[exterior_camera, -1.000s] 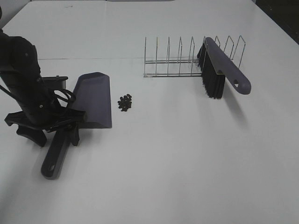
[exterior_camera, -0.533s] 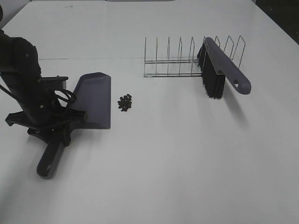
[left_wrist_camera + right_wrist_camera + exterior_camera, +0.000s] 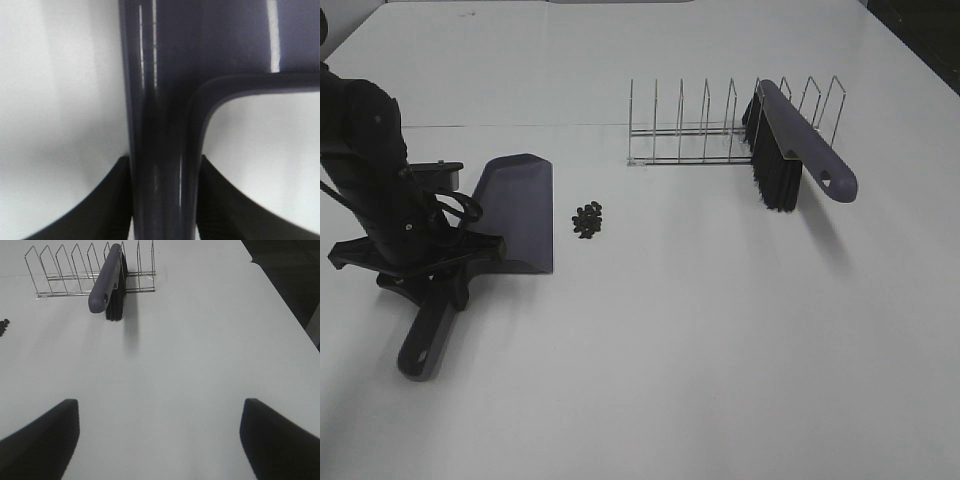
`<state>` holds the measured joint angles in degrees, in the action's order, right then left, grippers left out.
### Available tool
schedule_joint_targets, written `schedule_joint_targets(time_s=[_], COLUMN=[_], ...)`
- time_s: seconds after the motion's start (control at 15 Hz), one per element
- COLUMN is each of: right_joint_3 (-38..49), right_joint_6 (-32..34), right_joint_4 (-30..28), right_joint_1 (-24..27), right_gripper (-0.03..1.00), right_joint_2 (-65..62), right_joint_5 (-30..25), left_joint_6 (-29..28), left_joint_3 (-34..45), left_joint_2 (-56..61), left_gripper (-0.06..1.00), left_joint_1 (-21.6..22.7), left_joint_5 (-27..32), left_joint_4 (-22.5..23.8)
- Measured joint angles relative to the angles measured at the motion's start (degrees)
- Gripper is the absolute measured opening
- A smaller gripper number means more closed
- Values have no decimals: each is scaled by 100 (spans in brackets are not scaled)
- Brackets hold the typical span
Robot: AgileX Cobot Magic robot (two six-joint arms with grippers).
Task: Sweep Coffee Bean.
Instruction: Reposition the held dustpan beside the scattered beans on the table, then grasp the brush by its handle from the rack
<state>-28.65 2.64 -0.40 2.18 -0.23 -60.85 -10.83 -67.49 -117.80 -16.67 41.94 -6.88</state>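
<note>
Dustpan [image 3: 520, 205] gripped; brush [image 3: 805, 140] in rack [image 3: 680, 159].
Left fingers [image 3: 105, 200] clamped on its handle [image 3: 423, 340]; right fingers [image 3: 40, 440] spread wide, empty. Next, likely: fetch brush, sweep coffee beans [image 3: 587, 220] panward.

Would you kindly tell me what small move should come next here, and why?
Probably the right tool, open and empty, should reach for the purple-grey hand brush with black bristles propped in the wire rack. The left tool is shut on the handle of the purple-grey plastic dustpan, its lip near the cluster of dark coffee beans, so only the brush is lacking.
</note>
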Motion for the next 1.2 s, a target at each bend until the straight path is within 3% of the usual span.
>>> schedule_joint_targets(time_s=[0.2, 0.67, 1.0, 1.2], right_joint_3=[0, -63, -544, -1558], right_joint_6=[0, 0, -464, -934], right_joint_4=[0, 40, 407, 464], right_joint_1=[0, 0, -97, -733], right_gripper=[77, 77, 77, 77], right_joint_2=[0, 143, 1684, 3518], right_joint_5=[0, 80, 802, 922], left_joint_6=[-212, -246, -223, -223], left_joint_3=[0, 0, 0, 0], left_joint_2=[487, 796, 796, 796], left_gripper=[34, 34, 34, 34], left_joint_1=[0, -17, -17, -17], left_joint_5=[155, 464, 464, 464], left_joint_4=[281, 344, 361, 361])
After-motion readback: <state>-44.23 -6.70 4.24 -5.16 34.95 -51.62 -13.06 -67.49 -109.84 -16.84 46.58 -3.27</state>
